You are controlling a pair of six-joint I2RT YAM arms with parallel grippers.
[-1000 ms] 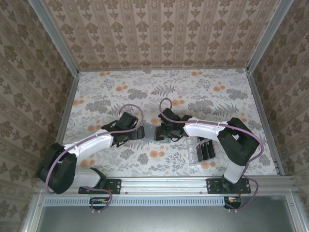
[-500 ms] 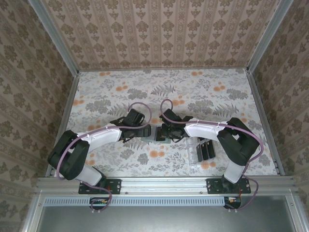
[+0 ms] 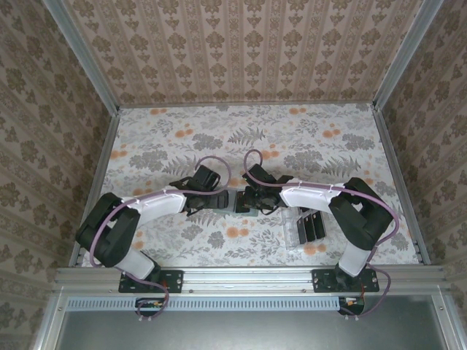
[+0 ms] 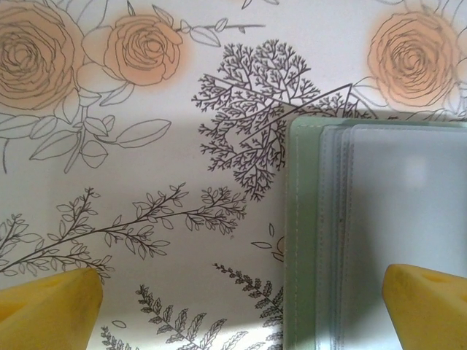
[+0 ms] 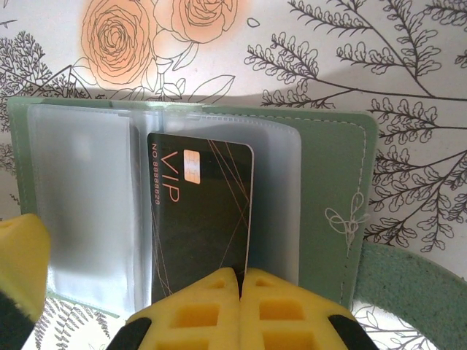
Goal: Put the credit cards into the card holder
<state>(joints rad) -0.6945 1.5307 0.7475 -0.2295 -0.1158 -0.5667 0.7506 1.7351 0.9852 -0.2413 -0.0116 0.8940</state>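
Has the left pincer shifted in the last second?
Yes: against the fixed clear rack, the left pincer has slid rightward toward the card holder.

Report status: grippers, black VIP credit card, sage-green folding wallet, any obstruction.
Left gripper open, straddling sage-green folding wallet edge. Right gripper shut, tips against black VIP credit card. Card lies on open wallet's clear sleeves. No obstruction seen.
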